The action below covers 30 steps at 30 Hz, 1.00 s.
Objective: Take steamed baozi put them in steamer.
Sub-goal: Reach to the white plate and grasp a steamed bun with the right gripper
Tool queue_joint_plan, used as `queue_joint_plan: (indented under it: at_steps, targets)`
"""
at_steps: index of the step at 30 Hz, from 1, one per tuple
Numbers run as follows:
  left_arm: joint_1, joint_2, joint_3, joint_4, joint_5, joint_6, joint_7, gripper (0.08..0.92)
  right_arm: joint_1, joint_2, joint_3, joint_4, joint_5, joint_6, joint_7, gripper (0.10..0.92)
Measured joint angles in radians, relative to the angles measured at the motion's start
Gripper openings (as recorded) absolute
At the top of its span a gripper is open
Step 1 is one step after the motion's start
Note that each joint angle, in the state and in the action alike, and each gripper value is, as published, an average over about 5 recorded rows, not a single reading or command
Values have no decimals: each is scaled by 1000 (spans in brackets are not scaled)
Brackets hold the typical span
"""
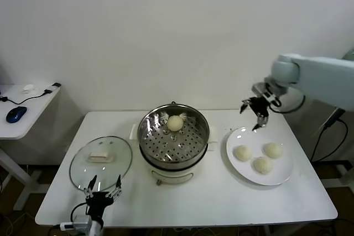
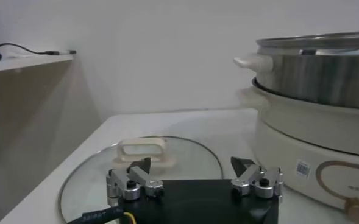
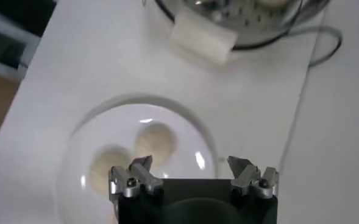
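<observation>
Nearest me my left gripper (image 1: 103,194) idles empty, fingers spread, by the round glass lid (image 1: 100,161); beyond, one smooth cream-white steamed baozi (image 1: 175,122) sits in the shiny perforated steel steamer (image 1: 173,136), three (image 1: 242,152) on the flat white plate (image 1: 279,176), my right gripper (image 1: 251,115) open and empty above its far rim.

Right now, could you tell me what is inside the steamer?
One baozi sits on the perforated tray inside the steamer. What lies beneath that tray is hidden.
</observation>
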Motion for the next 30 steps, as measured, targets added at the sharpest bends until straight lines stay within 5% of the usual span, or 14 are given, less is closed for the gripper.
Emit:
queue_joint_plan:
  at_steps: [20, 30]
  targets:
    - [33, -10, -8, -9, 12, -11, -4, 823, -371, 27, 280, -145, -82, -182, 92, 814]
    - [40, -12, -8, -10, 12, -15, -9, 823, -407, 59, 316, -190, -88, -179, 75, 631]
